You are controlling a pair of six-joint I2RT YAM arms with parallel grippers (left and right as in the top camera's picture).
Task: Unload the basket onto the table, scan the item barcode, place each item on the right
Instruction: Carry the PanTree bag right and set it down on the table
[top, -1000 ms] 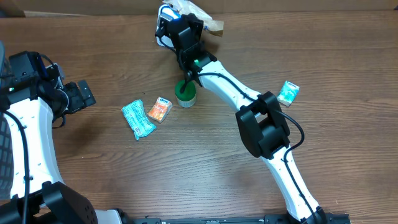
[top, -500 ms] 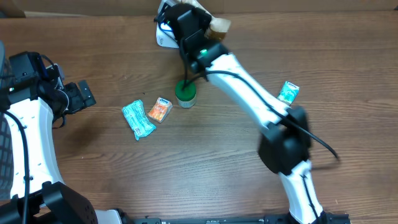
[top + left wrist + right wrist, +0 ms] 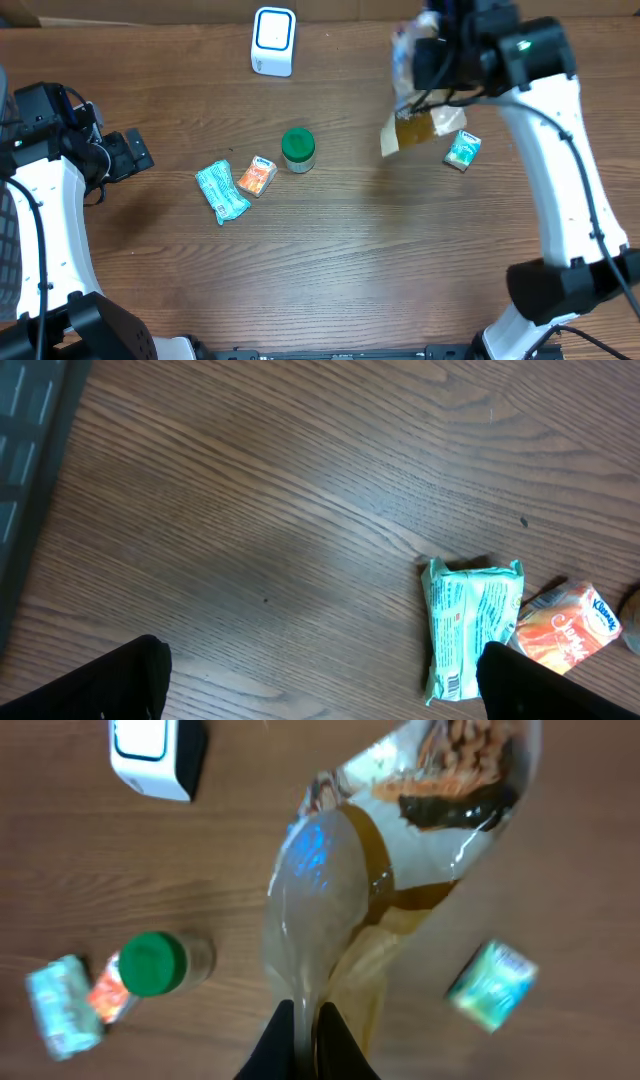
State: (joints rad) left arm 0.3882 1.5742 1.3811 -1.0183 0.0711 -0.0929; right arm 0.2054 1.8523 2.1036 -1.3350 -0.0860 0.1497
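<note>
The right pincer (image 3: 308, 1038) is fully closed on the thin edge of a clear bag (image 3: 400, 840); its 2 fingers pinch the plastic between them. The bag holds brown snack and looks blurred in both views. It hangs from the pincer over the right part of the tabletop (image 3: 330, 270), and whether its lower end touches the wood I cannot tell. I cannot see a barcode on it.

Just beside the bag, to the right in the overhead view, lies a small teal box (image 3: 462, 150). The white scanner (image 3: 273, 40) stands at the far edge, well apart from the bag, to the left. Nearer the middle stands a jar (image 3: 298, 148) with a green lid. Beside it lie an orange packet (image 3: 256, 177) and then a teal packet (image 3: 221, 192), the 2 almost touching.

The left pincer (image 3: 125, 155) is at the left side, its jaws wide apart and holding nothing. Its camera shows the teal packet and the orange packet ahead of it.
</note>
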